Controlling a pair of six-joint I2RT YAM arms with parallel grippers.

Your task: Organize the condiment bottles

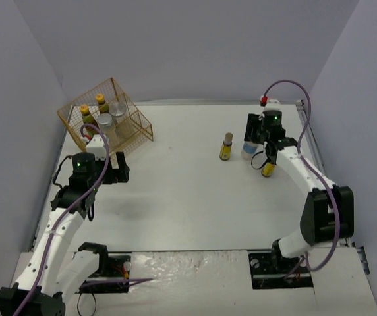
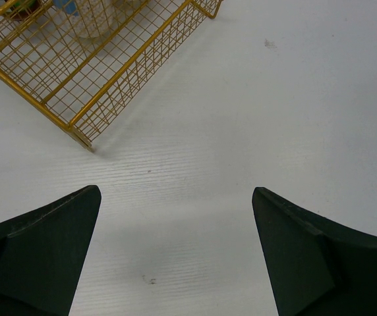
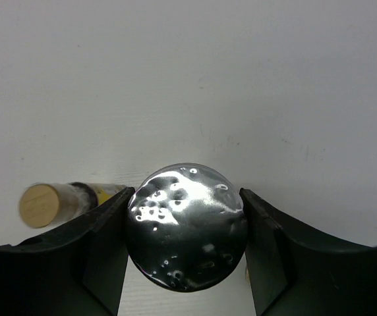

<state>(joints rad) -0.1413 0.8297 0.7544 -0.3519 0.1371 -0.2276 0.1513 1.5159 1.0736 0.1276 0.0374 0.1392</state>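
Note:
My right gripper (image 1: 250, 147) (image 3: 186, 230) is shut on a squat jar with a shiny silver lid (image 3: 186, 227), one finger against each side of the lid, at the table's far right. A slim bottle with a tan cap (image 1: 226, 146) (image 3: 63, 201) stands just left of it. Another yellow-labelled bottle (image 1: 267, 169) shows partly under the right arm. A gold wire basket (image 1: 136, 128) (image 2: 129, 66) at the far left holds two slim bottles (image 1: 84, 113) and two jars (image 1: 105, 122). My left gripper (image 1: 98, 146) (image 2: 176, 191) hangs open over bare table beside the basket's corner.
The white table has grey walls behind it and on both sides. The right arm's purple cable (image 1: 294, 85) arcs above its wrist. Mounting plates and cabling (image 1: 109, 266) lie along the near edge by the arm bases.

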